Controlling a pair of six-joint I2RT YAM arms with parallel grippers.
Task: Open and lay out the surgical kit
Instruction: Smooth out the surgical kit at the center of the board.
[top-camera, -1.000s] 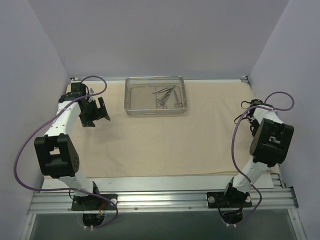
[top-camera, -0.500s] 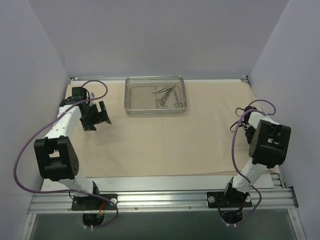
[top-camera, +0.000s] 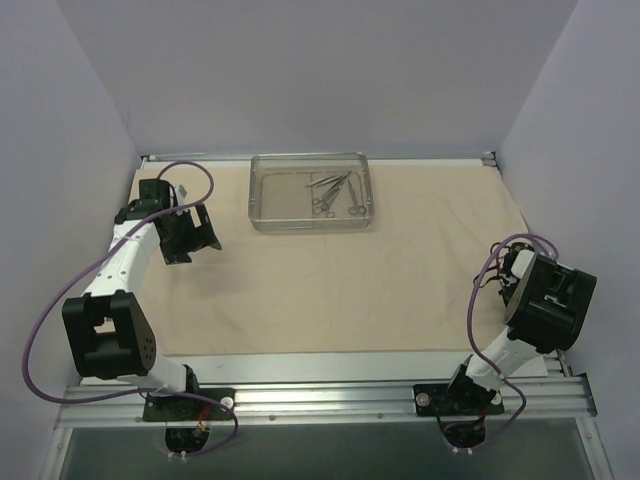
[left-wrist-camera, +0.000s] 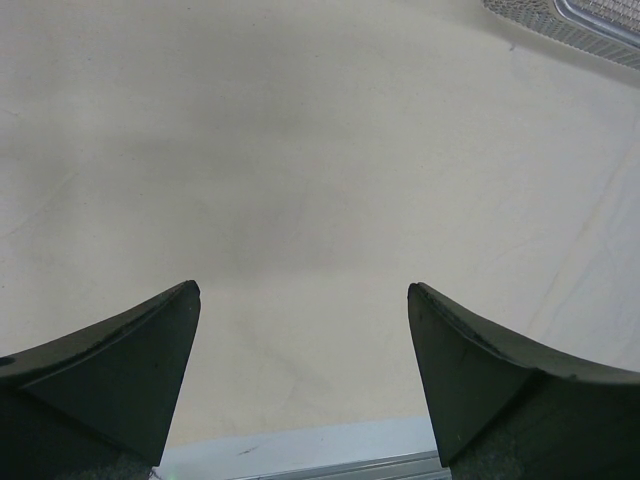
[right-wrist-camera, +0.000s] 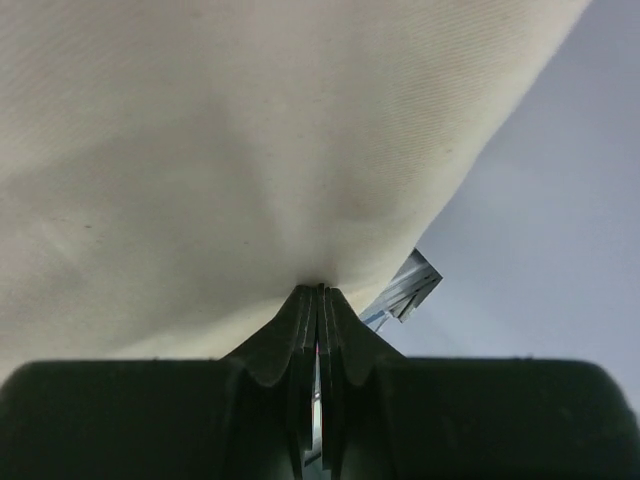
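Observation:
The beige cloth wrap (top-camera: 340, 280) lies spread over the table. The clear tray (top-camera: 262, 222) stands on it at the back centre, with several slim metal instruments (top-camera: 332, 192) inside toward its right. My left gripper (top-camera: 200, 228) hovers open over the cloth's left part, and the left wrist view shows nothing between its fingers (left-wrist-camera: 120, 360); a corner of the tray (left-wrist-camera: 590, 20) shows at the top right there. My right gripper (right-wrist-camera: 320, 290) is shut on the cloth's right edge (right-wrist-camera: 250, 180), mostly hidden under its arm (top-camera: 548, 300) in the top view.
Lavender walls close in the left, back and right sides. A metal rail (top-camera: 320, 400) with both arm bases runs along the near edge. A white strip of bare table (left-wrist-camera: 300, 450) borders the cloth's near edge. Purple cables loop from both arms.
The right arm has drawn back toward the near right, pulling the cloth's right edge with it. The left gripper has barely moved, still open.

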